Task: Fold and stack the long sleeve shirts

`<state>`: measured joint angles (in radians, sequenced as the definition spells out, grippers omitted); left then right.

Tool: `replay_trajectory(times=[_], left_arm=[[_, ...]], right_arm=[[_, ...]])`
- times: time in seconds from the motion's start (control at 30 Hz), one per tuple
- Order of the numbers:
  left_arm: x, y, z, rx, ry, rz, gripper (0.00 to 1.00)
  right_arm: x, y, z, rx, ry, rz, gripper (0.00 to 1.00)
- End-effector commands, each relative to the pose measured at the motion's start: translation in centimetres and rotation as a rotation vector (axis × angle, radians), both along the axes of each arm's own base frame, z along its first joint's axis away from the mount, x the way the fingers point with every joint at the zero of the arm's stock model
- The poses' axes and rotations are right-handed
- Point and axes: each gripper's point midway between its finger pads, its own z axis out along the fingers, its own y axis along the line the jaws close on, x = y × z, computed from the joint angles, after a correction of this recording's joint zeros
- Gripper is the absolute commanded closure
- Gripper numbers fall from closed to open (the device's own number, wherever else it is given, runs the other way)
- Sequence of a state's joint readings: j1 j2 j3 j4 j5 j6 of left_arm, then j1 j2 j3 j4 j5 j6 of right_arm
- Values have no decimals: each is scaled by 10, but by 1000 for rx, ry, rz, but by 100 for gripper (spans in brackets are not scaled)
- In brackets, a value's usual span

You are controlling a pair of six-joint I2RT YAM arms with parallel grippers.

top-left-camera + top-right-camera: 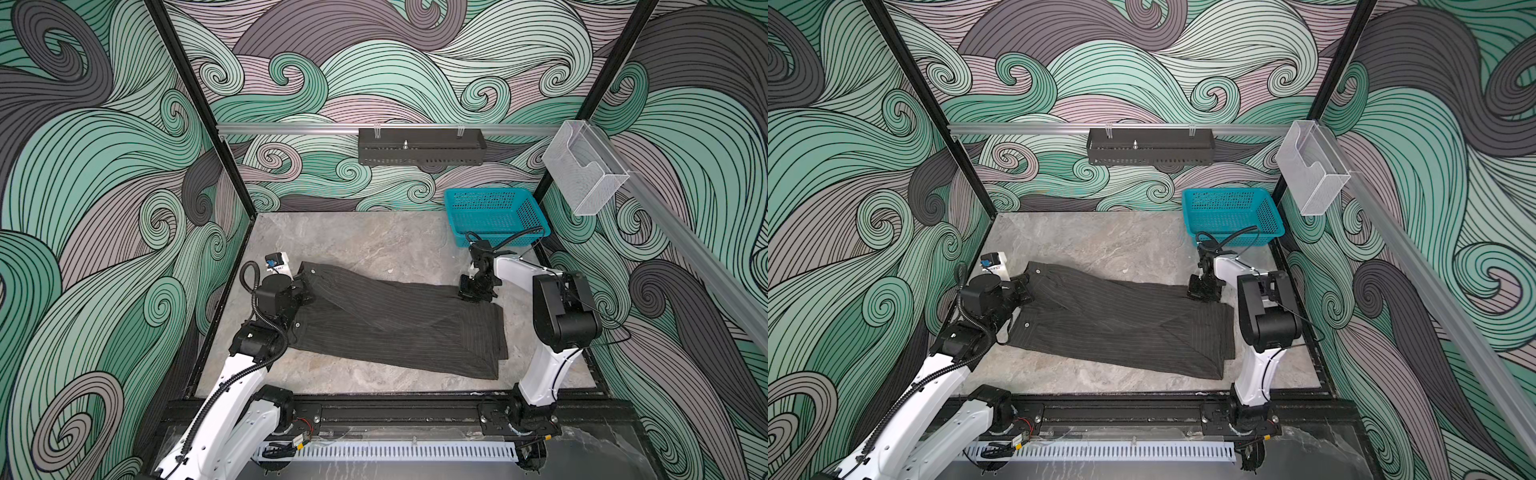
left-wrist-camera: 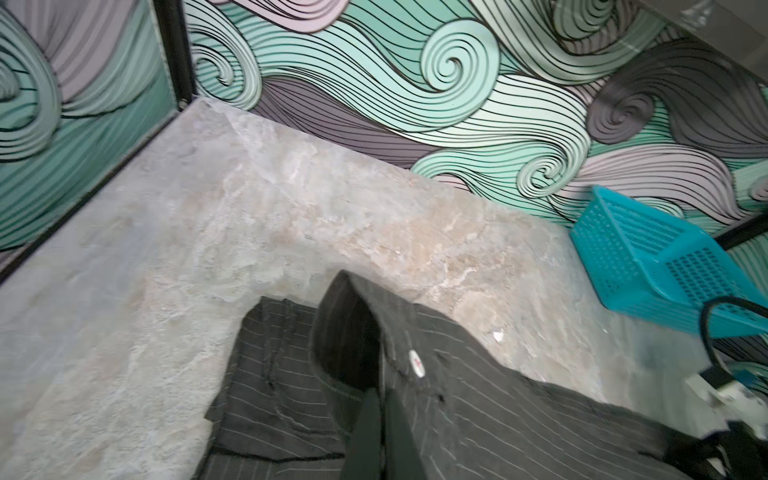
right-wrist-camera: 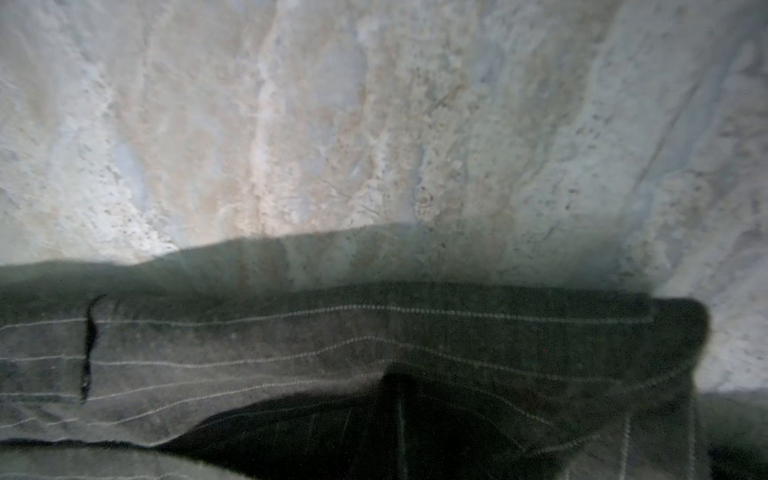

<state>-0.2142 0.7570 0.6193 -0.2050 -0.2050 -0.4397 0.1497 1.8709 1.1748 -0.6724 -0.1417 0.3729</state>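
A pinstriped shirt (image 1: 399,328) lies on the surface (image 1: 374,241). The left pincer (image 1: 304,287) clamps its left end; for the right pincer (image 1: 474,293) I cannot tell.

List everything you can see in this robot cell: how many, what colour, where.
shirt: one, dark charcoal with pale pinstripes, partly folded on mid table
basket: one, teal mesh, table's far right corner
tray: one, black perforated metal, on the back rail
holder: one, white wire mesh, on the right side rail
table: one, grey marbled, beneath it all
left arm: one, white and black, near left
right arm: one, white and black, near right
left tool: one, black, shut on a shirt cuff at its left end
right tool: one, black, at the shirt's far right corner, grip unclear
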Motion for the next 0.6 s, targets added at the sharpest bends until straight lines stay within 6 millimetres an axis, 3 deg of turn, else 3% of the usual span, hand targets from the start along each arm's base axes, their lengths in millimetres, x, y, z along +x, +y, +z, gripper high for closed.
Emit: replay_trajectory(times=[0.0, 0.1, 0.27, 0.57], left_arm=[[7, 22, -8, 18, -5, 125, 100], [13, 21, -16, -4, -6, 130, 100], [20, 22, -26, 8, 9, 142, 100], [17, 36, -53, 56, 88, 216, 100]], right_arm=[[-10, -9, 1, -40, 45, -16, 77], [-3, -5, 17, -15, 6, -12, 70], [5, -6, 29, -20, -24, -4, 76], [6, -13, -7, -69, 64, -7, 92]])
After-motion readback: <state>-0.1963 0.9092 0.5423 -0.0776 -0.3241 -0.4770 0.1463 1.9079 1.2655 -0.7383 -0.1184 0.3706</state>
